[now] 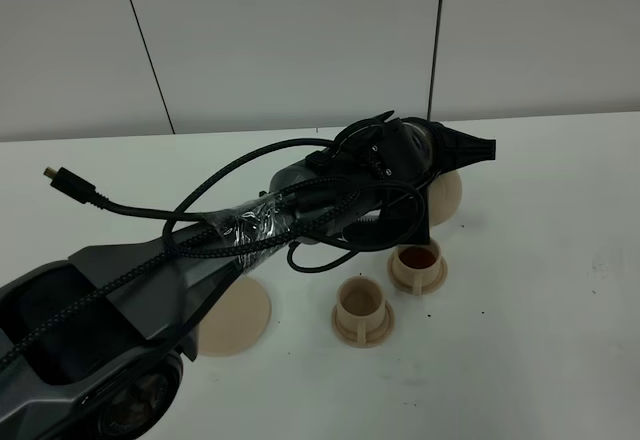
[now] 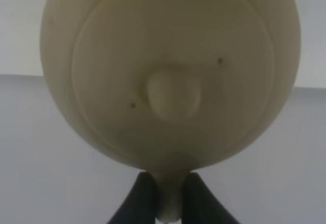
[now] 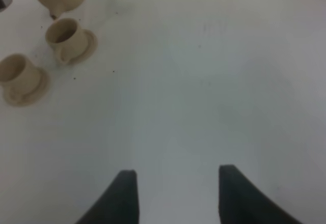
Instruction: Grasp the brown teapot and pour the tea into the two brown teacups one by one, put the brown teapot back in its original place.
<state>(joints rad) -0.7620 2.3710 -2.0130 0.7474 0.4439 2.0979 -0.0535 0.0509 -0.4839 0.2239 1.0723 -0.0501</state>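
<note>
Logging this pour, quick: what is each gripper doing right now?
The left gripper is closed on the handle of the teapot.
The right gripper is open and empty.

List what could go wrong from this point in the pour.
1. The left gripper pinches only the brown teapot's thin handle; the pot may swivel or slip.
2. Nothing holds the lid down; a steeper tilt might drop it.
3. The far teacup holds tea and the near teacup looks empty; shifting between them could drip onto the table.
</note>
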